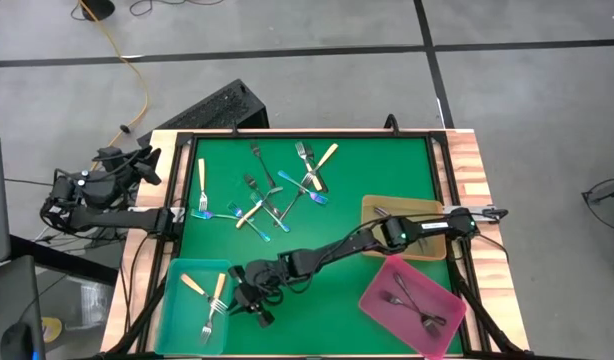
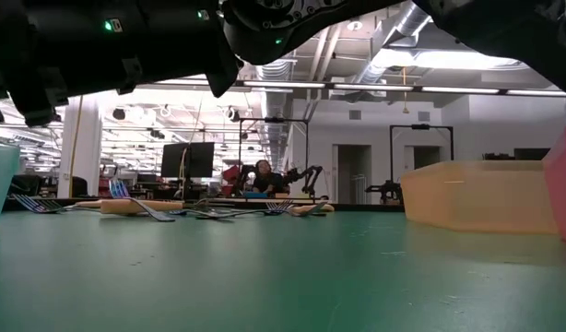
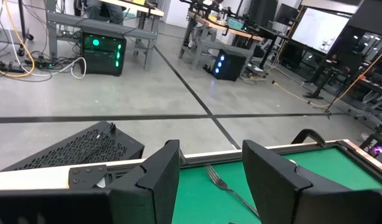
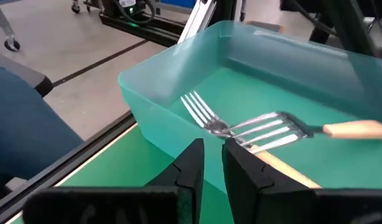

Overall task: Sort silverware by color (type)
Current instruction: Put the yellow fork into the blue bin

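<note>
Loose silverware (image 1: 277, 190) of cream-handled, dark and iridescent blue kinds lies scattered on the far half of the green mat (image 1: 347, 180). The teal tray (image 1: 179, 312) at the near left holds two cream-handled forks (image 4: 253, 130). Dark forks (image 1: 417, 305) lie in the pink tray (image 1: 382, 285). My right gripper (image 4: 213, 152) hovers just outside the teal tray's right wall (image 4: 160, 118), its fingers slightly apart with nothing between them. My left gripper (image 3: 209, 155) waits open beyond the table's far left corner (image 1: 147, 165).
A tan tray (image 1: 382, 208) stands at the right, far of the pink one. My right arm (image 1: 387, 235) stretches across the mat's near half from the right. A black frame rims the mat, and a dark perforated box (image 1: 222, 105) sits beyond the far edge.
</note>
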Available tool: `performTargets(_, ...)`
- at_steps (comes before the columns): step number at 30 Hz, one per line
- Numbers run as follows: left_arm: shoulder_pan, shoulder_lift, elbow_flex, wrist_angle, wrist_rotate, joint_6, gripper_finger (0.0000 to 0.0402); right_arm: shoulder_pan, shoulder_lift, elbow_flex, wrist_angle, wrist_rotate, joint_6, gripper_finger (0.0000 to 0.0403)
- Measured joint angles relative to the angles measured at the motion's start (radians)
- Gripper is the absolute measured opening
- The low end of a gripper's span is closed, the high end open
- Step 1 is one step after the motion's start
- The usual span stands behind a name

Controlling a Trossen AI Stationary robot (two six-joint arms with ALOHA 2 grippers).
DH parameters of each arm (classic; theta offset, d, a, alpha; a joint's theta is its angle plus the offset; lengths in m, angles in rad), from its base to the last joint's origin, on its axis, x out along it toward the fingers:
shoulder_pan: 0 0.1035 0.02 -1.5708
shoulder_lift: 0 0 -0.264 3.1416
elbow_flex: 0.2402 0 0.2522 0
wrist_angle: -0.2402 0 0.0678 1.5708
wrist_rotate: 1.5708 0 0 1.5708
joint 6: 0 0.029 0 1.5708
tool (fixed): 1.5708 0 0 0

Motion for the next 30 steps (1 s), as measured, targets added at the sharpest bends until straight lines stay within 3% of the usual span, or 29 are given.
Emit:
performTargets(10,0.0,0.0,0.0,0.0,0.0,0.0,0.0158,-0.015,-0.011,0.023,-0.016,0.174,0.008,0.0081)
performTargets(13,0.0,0.0,0.0,0.0,0.0,0.0,0.0158,-0.02,-0.011,0.023,-0.053,0.156,0.025,0.0081)
performTargets(19,0.0,0.0,0.0,0.0,-0.004,0.0,0.0158,0.01,-0.001,0.023,-0.076,0.017,0.006,0.0081)
performTargets(26,0.0,0.0,0.0,0.0,-0.02,0.001,0.0158,0.015,0.0,0.023,-0.059,-0.018,-0.03,0.0081)
performTargets(30,0.0,0.0,0.0,0.0,-0.02,0.001,0.0158,0.008,-0.001,0.023,-0.064,0.028,-0.03,0.0081)
